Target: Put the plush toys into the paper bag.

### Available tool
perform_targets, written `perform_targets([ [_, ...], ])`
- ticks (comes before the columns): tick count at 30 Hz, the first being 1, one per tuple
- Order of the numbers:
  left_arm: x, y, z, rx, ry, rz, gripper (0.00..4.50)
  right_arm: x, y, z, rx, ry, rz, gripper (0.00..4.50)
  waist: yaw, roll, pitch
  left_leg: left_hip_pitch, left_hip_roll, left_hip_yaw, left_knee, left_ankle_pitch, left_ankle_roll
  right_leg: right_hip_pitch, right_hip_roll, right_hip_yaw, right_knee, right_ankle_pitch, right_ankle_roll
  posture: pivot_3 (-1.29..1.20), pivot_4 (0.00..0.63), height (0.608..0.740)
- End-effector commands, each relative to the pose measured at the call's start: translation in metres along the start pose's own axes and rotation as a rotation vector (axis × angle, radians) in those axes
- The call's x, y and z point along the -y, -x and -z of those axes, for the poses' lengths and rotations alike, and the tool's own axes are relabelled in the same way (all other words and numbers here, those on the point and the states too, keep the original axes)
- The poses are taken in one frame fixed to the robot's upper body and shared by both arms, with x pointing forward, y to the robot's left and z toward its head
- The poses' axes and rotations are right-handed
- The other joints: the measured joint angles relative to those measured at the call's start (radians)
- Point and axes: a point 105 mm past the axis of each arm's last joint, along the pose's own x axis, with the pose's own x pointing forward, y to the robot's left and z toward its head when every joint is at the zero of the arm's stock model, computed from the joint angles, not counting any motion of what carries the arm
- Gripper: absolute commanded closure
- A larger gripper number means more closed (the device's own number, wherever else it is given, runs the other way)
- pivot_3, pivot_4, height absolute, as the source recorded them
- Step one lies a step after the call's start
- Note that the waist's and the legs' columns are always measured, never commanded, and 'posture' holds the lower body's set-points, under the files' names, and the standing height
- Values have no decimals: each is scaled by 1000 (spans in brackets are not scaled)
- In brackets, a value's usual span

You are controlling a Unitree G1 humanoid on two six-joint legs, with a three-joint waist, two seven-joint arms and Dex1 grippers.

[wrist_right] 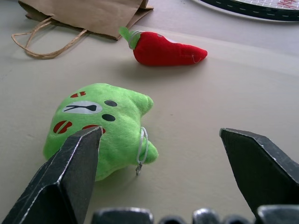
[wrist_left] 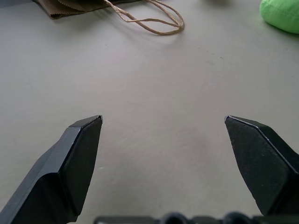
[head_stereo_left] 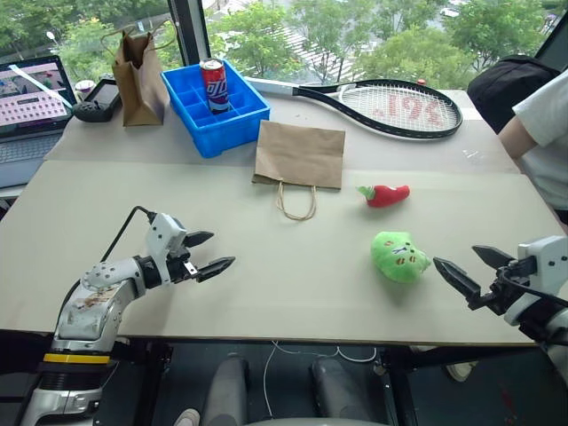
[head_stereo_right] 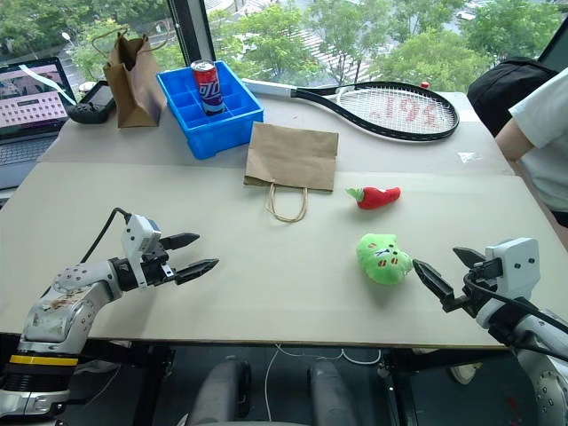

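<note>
The paper bag (head_stereo_left: 299, 154) lies flat in the middle of the table, its cord handles (head_stereo_left: 295, 201) toward me. A red chili plush (head_stereo_left: 385, 195) lies to its right, and a green blob plush (head_stereo_left: 399, 256) sits nearer me, below the chili. My right gripper (head_stereo_left: 469, 268) is open just right of the green plush, its fingers apart and empty; the right wrist view shows the green plush (wrist_right: 103, 126) close ahead and the chili (wrist_right: 163, 49) behind it. My left gripper (head_stereo_left: 211, 252) is open over bare table at the front left, holding nothing.
A blue divided bin (head_stereo_left: 215, 106) with a soda can (head_stereo_left: 213, 86) stands at the back, beside a taller crumpled brown bag (head_stereo_left: 139, 78). A tennis racket (head_stereo_left: 390, 106) lies at the back right. A laptop (head_stereo_left: 31, 102) is far left. A person's arm (head_stereo_left: 537, 133) is at the right edge.
</note>
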Motion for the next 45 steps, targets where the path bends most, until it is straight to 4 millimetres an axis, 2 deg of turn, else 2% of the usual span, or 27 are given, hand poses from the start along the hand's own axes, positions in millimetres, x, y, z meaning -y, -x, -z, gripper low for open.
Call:
perform_targets([
  [1,4,7,-20,47,-28,60,0,-8,3,-22,29,69,-86,23,0,0,0,0,0,0,0,0,0,0,0,0,0,0,0,0,150,665],
  [4,8,19,-58,122,-58,184,0,-28,6,-48,21,138,-299,23,-4,1,1,-1,0,1,1,0,0,-2,0,1,1,0,0,0,150,665],
  [8,9,17,-95,63,-180,333,0,-59,4,-90,-3,226,-529,23,-1,1,1,-1,1,0,3,0,0,-2,1,0,2,0,-1,0,150,665],
  [11,1,8,-113,52,-292,357,0,-79,2,-107,-11,285,-624,23,1,1,1,0,0,0,2,0,0,0,1,0,-1,-1,-2,0,150,665],
  [14,-5,-1,-123,48,-370,377,0,-94,-1,-111,-27,310,-676,23,3,1,1,-2,0,0,-2,0,0,0,1,0,-4,0,-1,0,150,665],
  [19,-13,-26,-119,-10,-520,434,0,-118,-11,-103,-28,301,-732,23,7,1,1,-3,0,-1,-1,0,1,-1,0,-1,-4,3,-5,0,150,665],
  [21,-17,-39,-120,-4,-545,445,0,-122,-17,-100,-13,305,-719,23,8,1,1,-3,0,-1,-1,0,1,-1,0,-1,-4,3,-5,0,150,665],
  [24,-23,-66,-108,-41,-665,456,0,-127,-22,-94,5,287,-703,23,8,1,1,-3,-1,-1,0,0,1,-1,0,-1,-3,3,-4,0,150,665],
  [28,-31,-84,-97,-76,-795,413,0,-140,-26,-94,44,271,-691,23,3,0,2,-4,-1,-1,-1,0,1,-2,0,0,-4,3,-4,0,150,665],
  [31,-28,-97,-95,-80,-835,409,0,-146,-30,-96,77,250,-663,23,-1,-1,2,-5,-1,-1,-1,0,1,-2,0,0,-3,4,-5,0,150,665],
  [36,-26,-111,-92,-104,-891,381,0,-152,-37,-97,105,225,-607,23,1,-1,2,-5,-1,-2,0,0,1,-2,0,-1,-2,4,-4,0,150,665],
  [45,-21,-142,-84,-134,-927,262,0,-143,-35,-97,122,211,-466,23,4,-1,2,-6,-2,-2,0,0,1,-2,0,-1,-2,4,-3,0,150,665],
])
